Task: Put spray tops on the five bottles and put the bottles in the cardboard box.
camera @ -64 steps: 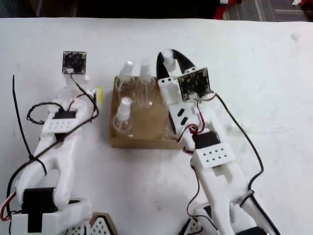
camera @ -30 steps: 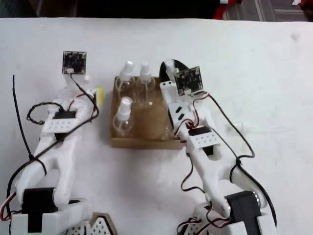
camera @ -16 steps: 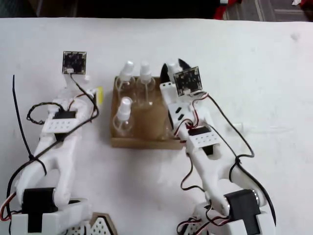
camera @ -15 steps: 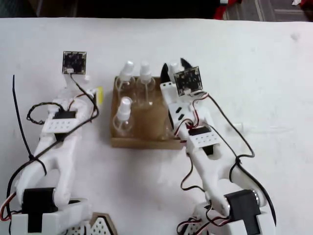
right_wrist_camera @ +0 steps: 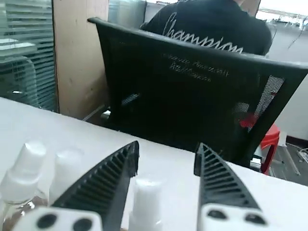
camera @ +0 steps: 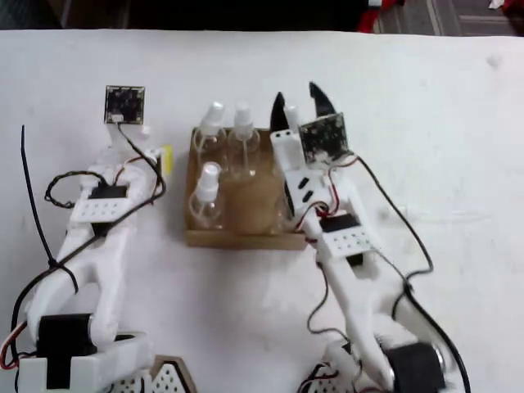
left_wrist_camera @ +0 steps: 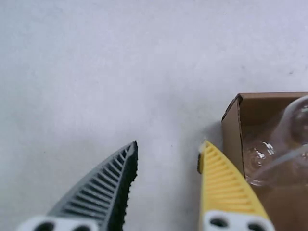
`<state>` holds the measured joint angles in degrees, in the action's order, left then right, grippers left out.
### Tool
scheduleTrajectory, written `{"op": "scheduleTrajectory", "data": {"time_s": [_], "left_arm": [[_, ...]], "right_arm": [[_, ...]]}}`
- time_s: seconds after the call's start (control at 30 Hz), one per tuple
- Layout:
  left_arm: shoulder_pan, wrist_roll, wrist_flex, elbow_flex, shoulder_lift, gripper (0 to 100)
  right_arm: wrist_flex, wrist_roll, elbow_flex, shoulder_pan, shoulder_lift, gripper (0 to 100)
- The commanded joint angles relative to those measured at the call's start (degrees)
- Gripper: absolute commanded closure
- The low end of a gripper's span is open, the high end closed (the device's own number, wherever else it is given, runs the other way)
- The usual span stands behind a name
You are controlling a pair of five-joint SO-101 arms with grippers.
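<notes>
Left pincer: seen spread, nothing pinched, held over the bench just beside the left wall of the cardboard box. In the left wrist view a clear bottle body is seen just inside the nearest box corner.

Box contents, left to right:
- Front-left bottle: upright against the left wall, white spray top fitted.
- Rear-left bottle: upright in the rear corner, spray top fitted.
- Rear-middle bottle: upright just beside it, spray top fitted.
- Fourth bottle: white top seen at the rear right corner, body hidden by the right arm.

A fifth bottle cannot be made out. The right side of the box is covered by the arm.

Right pincer: spread, black fingers parted, nothing pinched. It is held above the fourth bottle's top, which is seen between the fingers but apart from them.

Bench: white surface, with the box set between the two arms.

Room, seen past the far bench edge in the right wrist view: a black mesh chair, a wooden panel, a glazed partition and a red stool.
</notes>
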<state>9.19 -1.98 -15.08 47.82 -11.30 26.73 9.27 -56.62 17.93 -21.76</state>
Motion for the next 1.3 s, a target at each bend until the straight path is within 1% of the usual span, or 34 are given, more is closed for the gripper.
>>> {"op": "scheduleTrajectory", "data": {"time_s": [0.0,0.2,0.33,0.47,0.57,0.6,0.67,0.7,0.8,0.9,1.27], "left_arm": [[-0.66,-0.62,1.23,-0.18,-1.80,80],[-0.66,-0.62,1.05,-0.18,-1.80,80],[-0.66,-0.62,0.97,-0.18,-1.71,80],[-0.66,-0.62,1.05,-0.18,-1.71,80],[-0.66,-0.62,0.97,-0.09,-1.98,80],[-0.66,-0.62,0.97,-0.09,-1.98,80],[-0.66,-0.62,0.97,-0.18,-1.98,80],[-0.66,-0.62,0.97,-0.18,-1.98,80],[-0.31,-0.62,0.97,-0.09,-1.89,80],[-0.31,-0.62,0.97,-0.09,-1.98,80],[0.48,-0.26,0.97,-0.09,-1.89,80]], "right_arm": [[-6.64,-0.53,-1.23,-1.27,-11.65,83.9],[-20.70,0.00,-7.56,-4.97,-27.21,83.9],[-28.97,0.00,-16.53,-12.18,-40.75,83.7],[-32.57,-0.44,-28.57,-19.82,-57.19,83.7],[-34.33,-0.44,-39.47,-21.23,-69.93,83.7],[-36.70,-0.44,-41.14,-21.23,-73.36,83.9],[-49.54,-0.44,-40.26,-21.23,-78.90,83.7],[-53.67,-0.44,-40.26,-21.14,-81.27,83.7],[-56.04,-0.09,-40.26,-21.05,-81.27,83.7],[-55.78,0.00,-40.35,-20.70,-78.64,83.6],[-55.87,0.00,-40.35,-21.14,-78.64,83.6]]}}
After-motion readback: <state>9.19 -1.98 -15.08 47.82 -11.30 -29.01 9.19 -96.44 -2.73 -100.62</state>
